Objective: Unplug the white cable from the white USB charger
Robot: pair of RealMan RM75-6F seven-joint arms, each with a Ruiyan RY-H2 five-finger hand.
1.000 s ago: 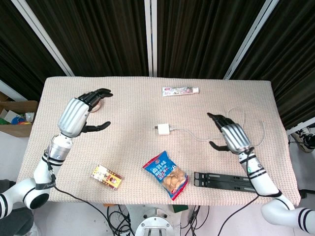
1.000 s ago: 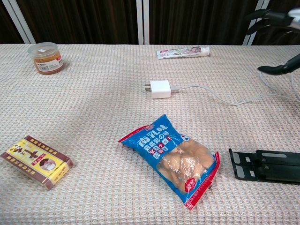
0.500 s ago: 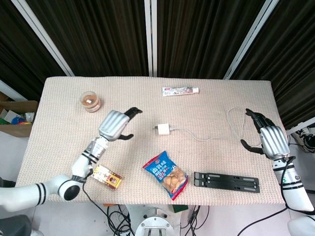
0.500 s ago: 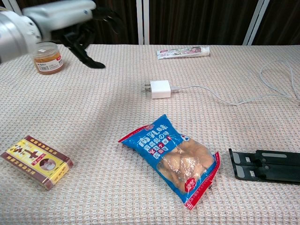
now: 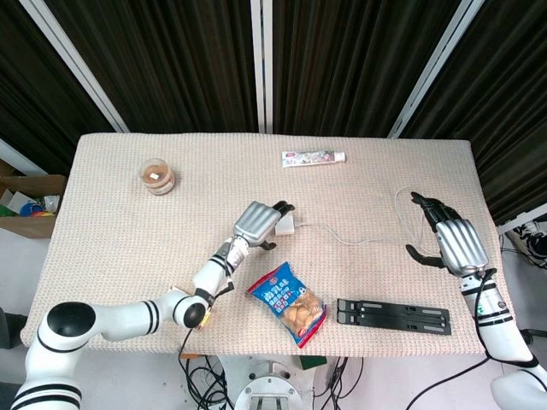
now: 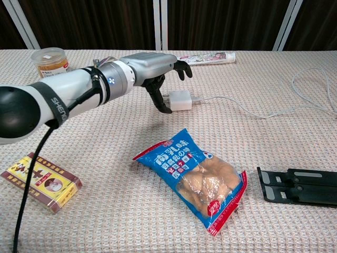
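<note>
The white USB charger (image 6: 180, 99) lies mid-table with the white cable (image 6: 247, 109) plugged into its right side, the cable running right and looping near the table's right edge (image 5: 408, 209). My left hand (image 6: 151, 69) hovers over the charger's left end (image 5: 285, 226), fingers spread and arched above it, thumb hanging down beside its plug side; it holds nothing. My right hand (image 5: 450, 240) is open at the far right, beside the cable loop, and shows only in the head view.
A blue snack bag (image 6: 195, 176) lies in front of the charger. A black folded stand (image 6: 297, 186) sits at the front right, a small box (image 6: 41, 180) front left, a jar (image 6: 50, 64) back left, a toothpaste tube (image 6: 206, 58) at the back.
My left hand has swept from the back left of the table to just over the charger. My right hand has drawn back to the right, away from the cable's middle.
</note>
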